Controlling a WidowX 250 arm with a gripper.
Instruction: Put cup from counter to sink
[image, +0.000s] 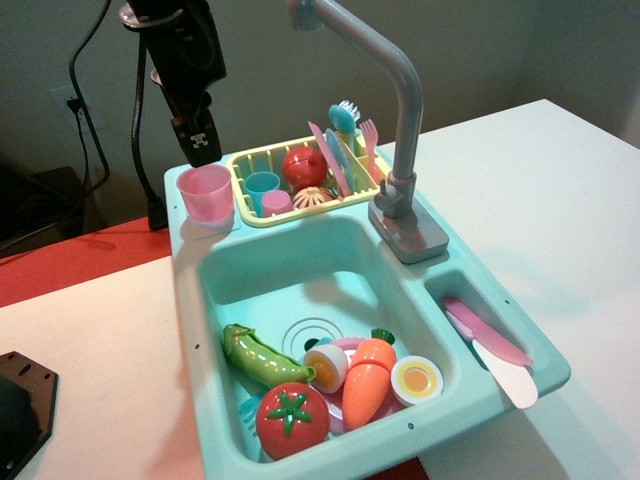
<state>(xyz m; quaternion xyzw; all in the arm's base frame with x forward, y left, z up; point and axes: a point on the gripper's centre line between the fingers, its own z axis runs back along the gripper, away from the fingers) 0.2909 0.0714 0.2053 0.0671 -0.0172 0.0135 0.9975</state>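
The pale pink cup (207, 193) stands upright on the mint-teal counter (186, 238), at the back left corner of the toy sink unit. The sink (300, 268) lies just in front and to the right of it, with a tall grey faucet (398, 110) at its back right. My black gripper (198, 140) hangs just above and slightly behind the cup, apart from it and holding nothing. It shows side-on, so the gap between its fingers is hidden.
The basin's near end holds a green pea pod (262, 360), a tomato (291, 418), a carrot (367, 380) and egg halves (416, 380). The yellow dish rack (246, 212) holds a blue cup (262, 185), a darker pink cup (277, 203) and utensils. A pink knife (485, 335) lies in the right side compartment.
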